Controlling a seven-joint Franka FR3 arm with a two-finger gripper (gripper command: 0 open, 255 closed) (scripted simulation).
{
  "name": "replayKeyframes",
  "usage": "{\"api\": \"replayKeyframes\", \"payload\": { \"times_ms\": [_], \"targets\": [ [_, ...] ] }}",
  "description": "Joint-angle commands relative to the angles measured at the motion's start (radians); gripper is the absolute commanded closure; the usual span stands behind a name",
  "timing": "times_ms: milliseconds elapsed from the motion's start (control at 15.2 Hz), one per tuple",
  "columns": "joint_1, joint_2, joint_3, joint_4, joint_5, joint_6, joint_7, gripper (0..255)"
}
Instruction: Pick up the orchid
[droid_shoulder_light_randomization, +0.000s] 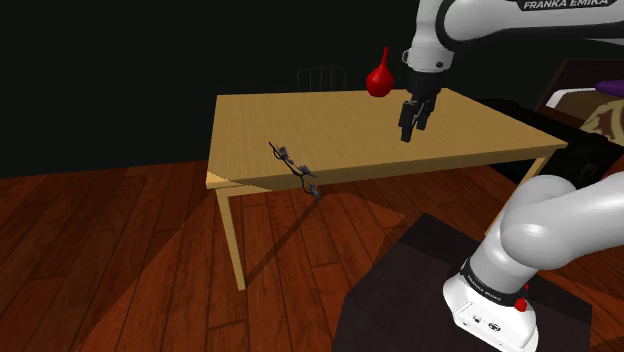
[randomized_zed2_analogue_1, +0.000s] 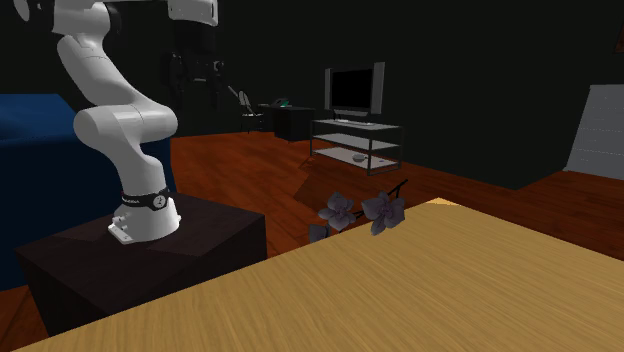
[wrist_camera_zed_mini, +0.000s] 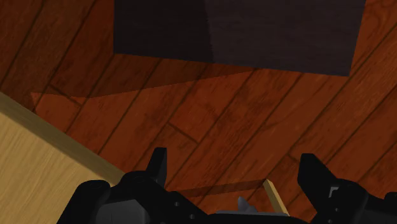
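Observation:
The orchid (droid_shoulder_light_randomization: 296, 169) is a thin dark stem with small greyish-purple flowers. It lies at the wooden table's (droid_shoulder_light_randomization: 350, 125) front edge towards the shoulder view's left, and its tip hangs over the edge. Its flowers (randomized_zed2_analogue_1: 362, 212) show close up at the table edge in the second exterior view. My black gripper (droid_shoulder_light_randomization: 412, 124) hangs above the table's right part in the shoulder view, well to the right of the orchid. It is open, with both fingers (wrist_camera_zed_mini: 158, 167) apart and nothing between them over the floor.
A red bulb-shaped vase (droid_shoulder_light_randomization: 379, 80) stands near the table's far edge, just behind the gripper. The dark stand box (wrist_camera_zed_mini: 235, 32) sits on the red wooden floor (wrist_camera_zed_mini: 210, 108). A TV on a shelf unit (randomized_zed2_analogue_1: 352, 115) stands far off.

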Motion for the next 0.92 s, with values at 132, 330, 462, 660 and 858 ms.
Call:
{"api": "replayKeyframes", "payload": {
  "times_ms": [132,330,462,660,858],
  "targets": [
    [0.008,0.074,0.033,0.02,-0.004,0.046,0.036,0],
    [0.016,0.191,0.08,0.062,-0.019,0.108,0.091,0],
    [0.018,0.272,0.11,0.097,-0.035,0.142,0.13,0],
    [0.02,0.396,0.153,0.16,-0.068,0.183,0.19,0],
    [0.023,0.525,0.189,0.237,-0.112,0.209,0.253,0]
  ]
}}
